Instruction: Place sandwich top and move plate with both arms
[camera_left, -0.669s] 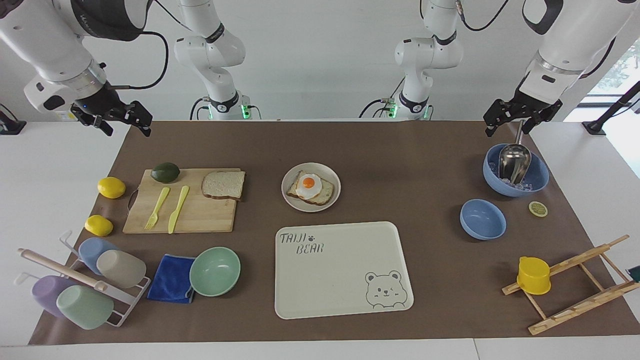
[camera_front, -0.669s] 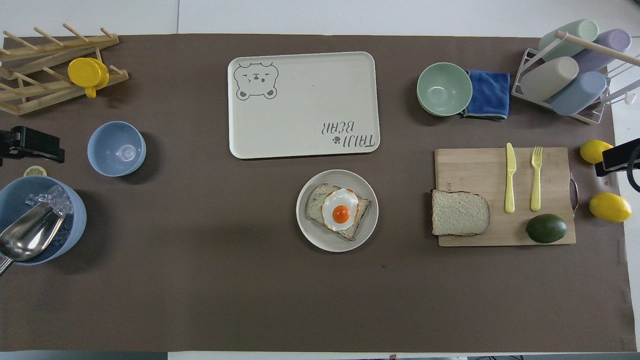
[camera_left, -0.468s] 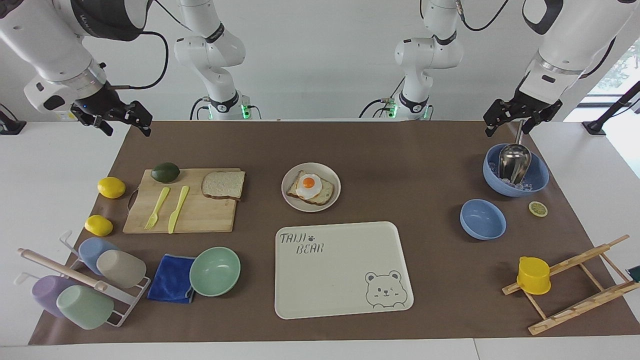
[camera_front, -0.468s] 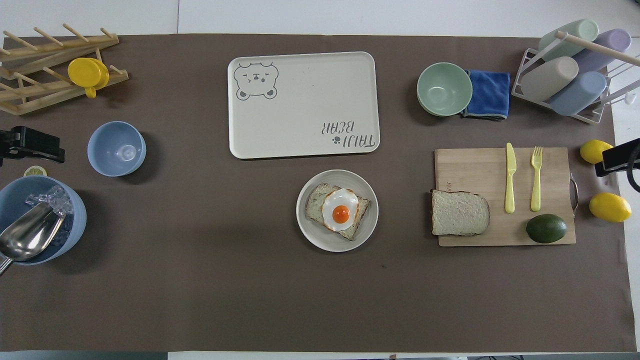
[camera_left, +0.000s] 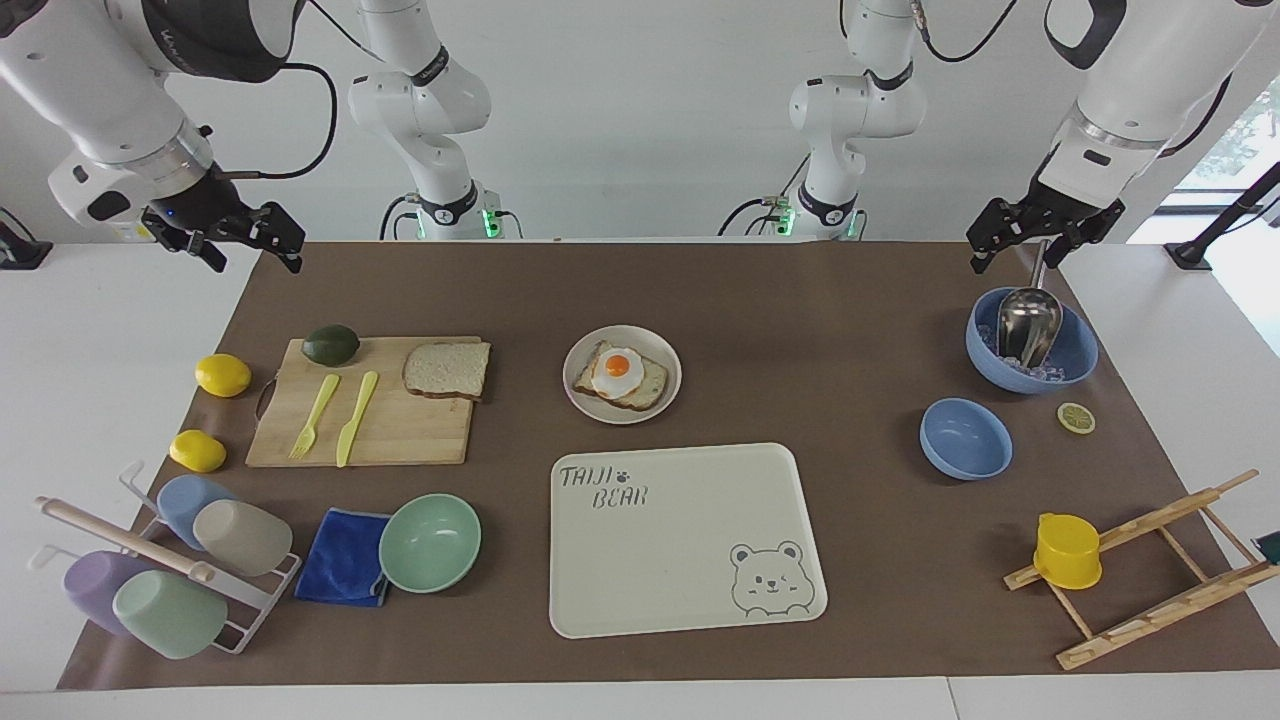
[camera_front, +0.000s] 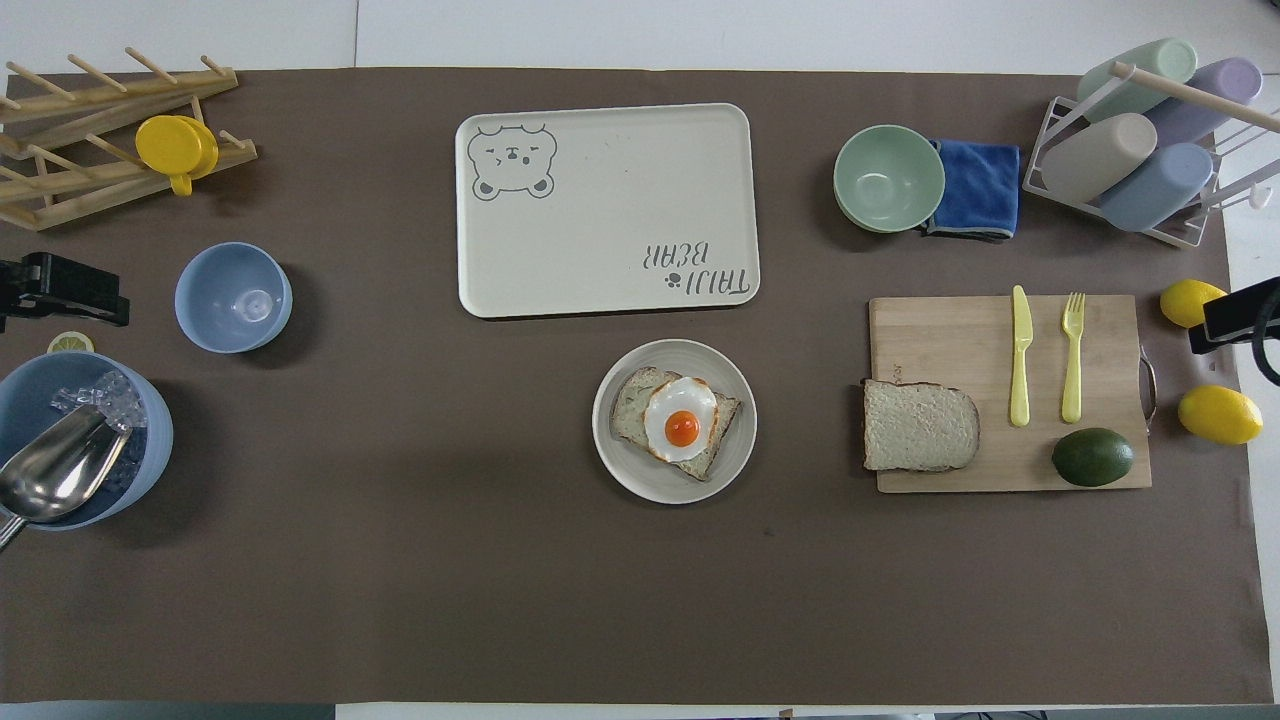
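Observation:
The sandwich top (camera_left: 447, 369), a plain bread slice, lies on the wooden cutting board (camera_left: 400, 430) at its end toward the plate; it also shows in the overhead view (camera_front: 920, 425). The plate (camera_left: 575, 395) sits mid-table and holds a toast slice topped with a fried egg (camera_left: 617, 367); the plate also shows in the overhead view (camera_front: 625, 465). My right gripper (camera_left: 252, 258) hangs open and empty over the mat's edge at the right arm's end (camera_front: 1235, 315). My left gripper (camera_left: 1025, 255) hangs open and empty above the ice bowl's side (camera_front: 70, 290). Both arms wait.
A bear tray (camera_left: 690, 600) lies farther from the robots than the plate. An avocado (camera_left: 331, 344), fork and knife share the board. Lemons, a mint bowl (camera_left: 430, 542), a blue cloth and a cup rack sit toward the right arm's end. Blue bowls (camera_left: 965, 438), a scoop and a wooden rack sit toward the left arm's end.

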